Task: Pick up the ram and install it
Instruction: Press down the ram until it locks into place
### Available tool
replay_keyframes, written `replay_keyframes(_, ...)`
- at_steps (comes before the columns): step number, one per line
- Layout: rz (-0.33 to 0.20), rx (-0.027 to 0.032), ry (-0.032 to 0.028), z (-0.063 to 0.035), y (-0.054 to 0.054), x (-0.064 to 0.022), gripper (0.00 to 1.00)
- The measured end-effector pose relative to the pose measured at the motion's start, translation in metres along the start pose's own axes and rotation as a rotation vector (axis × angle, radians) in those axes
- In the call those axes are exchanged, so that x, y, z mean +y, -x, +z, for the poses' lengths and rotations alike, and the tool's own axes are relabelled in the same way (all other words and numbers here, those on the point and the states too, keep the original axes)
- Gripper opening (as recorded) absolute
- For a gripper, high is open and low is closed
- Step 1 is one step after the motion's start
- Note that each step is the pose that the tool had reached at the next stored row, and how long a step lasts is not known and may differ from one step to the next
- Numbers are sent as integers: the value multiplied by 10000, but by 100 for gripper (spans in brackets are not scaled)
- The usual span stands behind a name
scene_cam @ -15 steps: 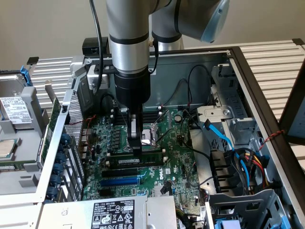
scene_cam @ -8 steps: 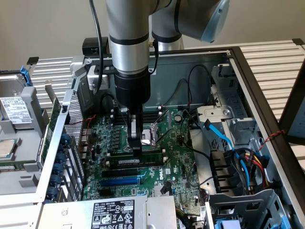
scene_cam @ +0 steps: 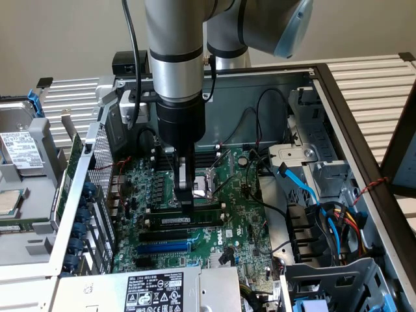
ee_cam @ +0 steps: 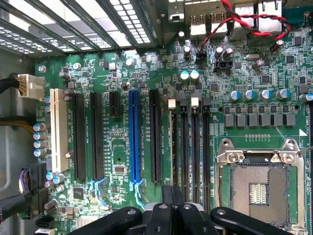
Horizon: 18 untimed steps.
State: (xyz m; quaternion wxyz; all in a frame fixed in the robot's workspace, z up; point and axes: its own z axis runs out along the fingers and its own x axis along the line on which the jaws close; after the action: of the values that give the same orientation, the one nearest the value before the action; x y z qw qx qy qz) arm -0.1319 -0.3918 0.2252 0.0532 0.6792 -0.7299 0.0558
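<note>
The ram (scene_cam: 195, 219), a long thin green circuit-board stick with a white label strip, lies along the black memory slots, right beneath our dark pincer (scene_cam: 188, 207), whose fingers press its upper edge. We cannot tell if they pinch it. We judge that straight, even downward pressure seats it best.

White label (scene_cam: 155, 290) on power supply (scene_cam: 169, 289) — print, certification marks too small to read; motherboard (ee_cam: 195, 98) silkscreen illegible.

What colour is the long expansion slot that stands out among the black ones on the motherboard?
Blue; the slot shows best in the wrist view.
</note>
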Motion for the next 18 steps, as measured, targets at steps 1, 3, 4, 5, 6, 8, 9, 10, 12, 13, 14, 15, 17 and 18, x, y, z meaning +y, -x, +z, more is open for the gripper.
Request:
replay_keyframes(1,1,-3,1,2,1,0,10)
replay_keyframes(3,1,0,1,4,1,0,10)
replay_keyframes(4,1,0,1,4,1,0,10)
replay_keyframes(5,1,-1,0,4,1,0,10)
replay_keyframes(6,1,-1,0,5,1,0,10)
replay_keyframes(8,1,-2,0,5,1,0,10)
replay_keyframes(9,1,-2,-1,5,1,0,10)
replay_keyframes(10,1,-2,-1,5,1,0,10)
replay_keyframes(12,1,-2,-1,5,1,0,10)
replay_keyframes(13,2,-2,-1,5,1,0,10)
replay_keyframes(14,1,-2,-1,5,1,0,10)
replay_keyframes(15,1,-2,-1,5,1,0,10)
replay_keyframes(17,1,-2,-1,5,1,0,10)
replay_keyframes(18,1,-2,-1,5,1,0,10)
